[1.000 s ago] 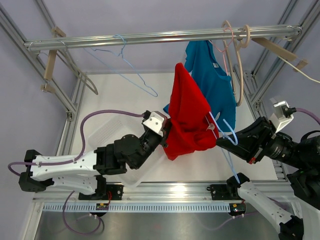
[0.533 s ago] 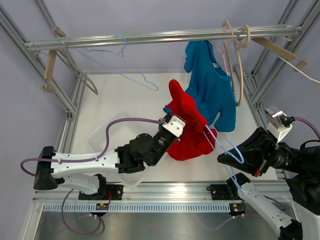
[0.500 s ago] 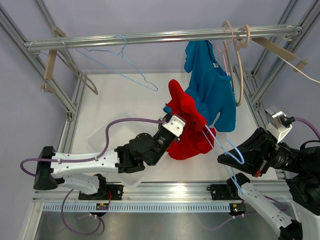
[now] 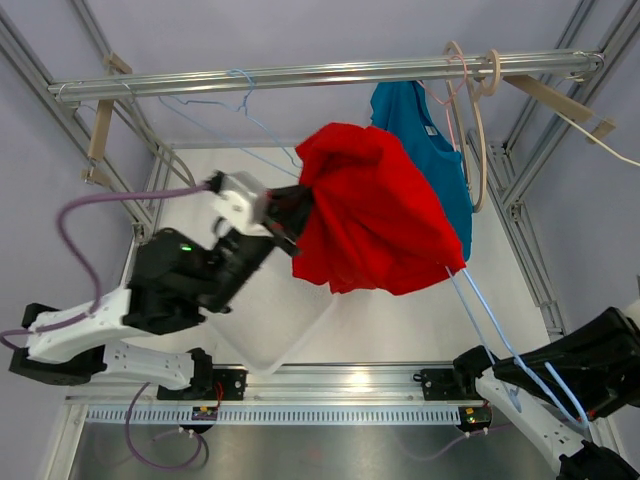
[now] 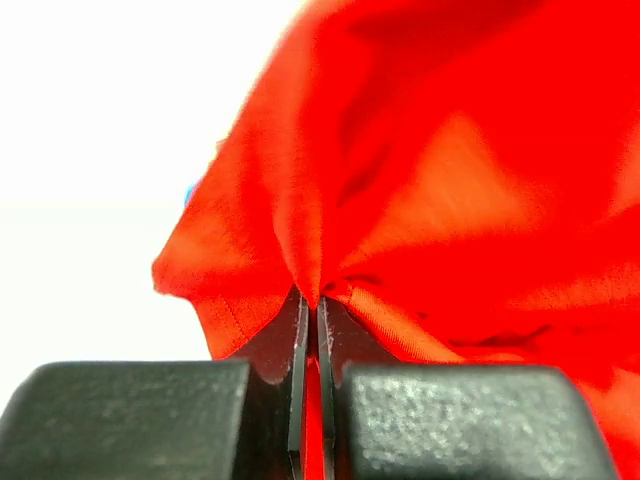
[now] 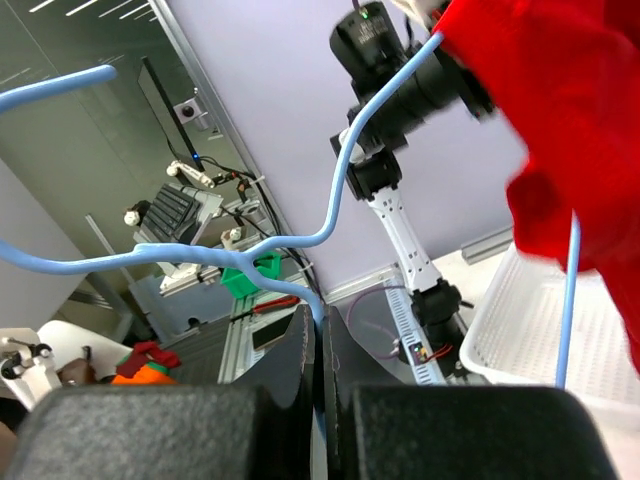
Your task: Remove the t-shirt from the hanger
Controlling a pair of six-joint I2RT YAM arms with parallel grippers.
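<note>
The red t-shirt (image 4: 375, 210) is soft cloth, all bunched up and full of folds, and it hangs in the air over the middle of the table (image 4: 225, 195). The left gripper (image 5: 311, 312) is pinched tight on a fold at its left edge, with the cloth squeezed between the two black fingers. The blue hanger (image 6: 190, 251) is thin bent wire. One end of it is still tucked inside the shirt at the bottom right corner. From there the wire runs down to the right gripper (image 6: 318, 335), which is closed on it (the fingers are almost touching each other).

Behind the red shirt, a blue t-shirt (image 4: 432, 150) hangs from the shiny metal rail (image 4: 300, 74). The red shirt covers its left side. A round wooden hanger (image 4: 479, 120) hangs just beside the blue shirt. A thin wire hanger (image 4: 250, 112) hangs more to the left with nothing on it. A white plastic bin (image 4: 272, 345) with little holes in it sits under the red shirt.

The right arm is cut off at the corner of the top view, so only a bit of it shows. The left wrist view is mostly red cloth, and its bright white background shows nothing.
</note>
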